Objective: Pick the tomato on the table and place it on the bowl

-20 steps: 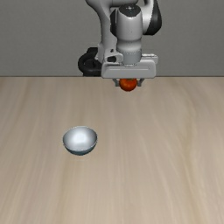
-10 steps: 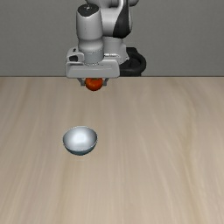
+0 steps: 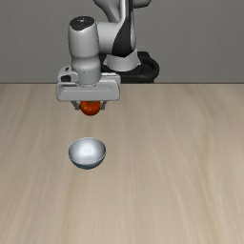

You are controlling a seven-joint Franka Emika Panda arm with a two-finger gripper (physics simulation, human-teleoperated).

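Since the frame half a second back, the gripper (image 3: 89, 106) has shifted slightly toward the left of the frame and come lower in the picture. A full second back it sat right of centre, so the travel runs from right to left. The tomato (image 3: 89, 110) has come along with it.

Gripper: the grey fingers hang below the wide grey palm bar and are closed against the tomato from both sides. The tomato is orange-red and shows below the bar, with its upper part hidden behind the bar. It is held in the air, off the wood.

Arm (image 3: 95, 38): the grey wrist column stands upright above the bar in the upper left-centre. The white and black links rise behind it and run out of the frame's top edge.

Bowl (image 3: 88, 153): small, metallic and open side up, it rests on the table (image 3: 181, 176) left of centre. It lies almost directly below the tomato in the picture, and the two are apart. The span between them shows plain light wood grain.

Robot base (image 3: 145, 69): this dark form sits at the table's far edge, right of the gripper and partly covered by the arm. A flat grey wall (image 3: 210, 38) fills the upper band behind.
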